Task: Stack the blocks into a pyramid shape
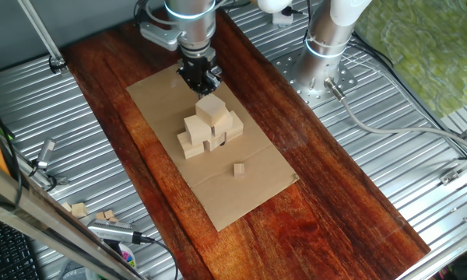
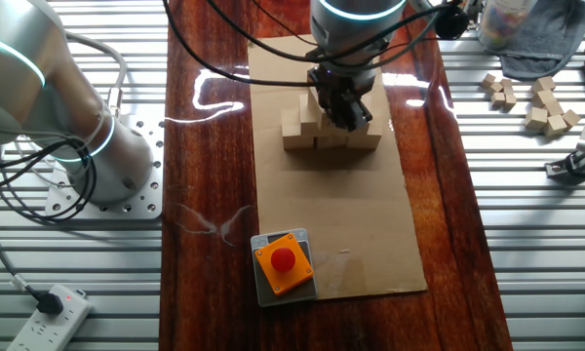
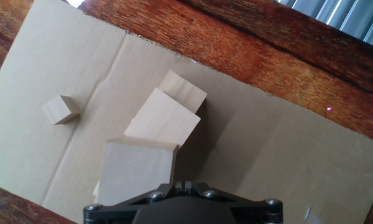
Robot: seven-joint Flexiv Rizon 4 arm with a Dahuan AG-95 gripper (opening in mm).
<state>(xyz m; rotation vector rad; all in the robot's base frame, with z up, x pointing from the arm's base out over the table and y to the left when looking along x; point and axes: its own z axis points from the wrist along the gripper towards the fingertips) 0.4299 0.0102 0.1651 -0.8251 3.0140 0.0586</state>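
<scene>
**Black gripper poised above a stacked block pile**

Fingers of the black two-finger gripper [image 1: 200, 78] sit just behind and above the topmost block, but whether they are parted or pressed together I cannot tell: in one fixed view the dark tips merge into one mass, in the other fixed view the gripper [image 2: 343, 102] covers the upper part of the pile, and the hand view shows only the dark base of the hand at the bottom edge.

The plain pale unfinished wooden cubes [image 1: 209, 127] stand together as a stepped pile near the middle of a flat brown cardboard sheet [image 1: 249, 194]. Several cubes form a bottom row, more sit on them, and one cube sits on top, turned slightly against those beneath. In the other fixed view the bottom row [image 2: 331, 139] shows as a line of cubes side by side. The hand view looks down on the pile [image 3: 155, 143], its upper faces overlapping in steps.

A much tinier wooden cube [image 1: 239, 169] lies alone on the cardboard, apart from the pile. An orange box with a red round button [image 2: 282, 261] rests at the cardboard's near corner in the other fixed view. The cardboard lies on a dark reddish wooden board [image 1: 335, 202]. Loose small wooden blocks [image 2: 546, 102] lie on the ribbed metal table [image 2: 526, 244].
</scene>
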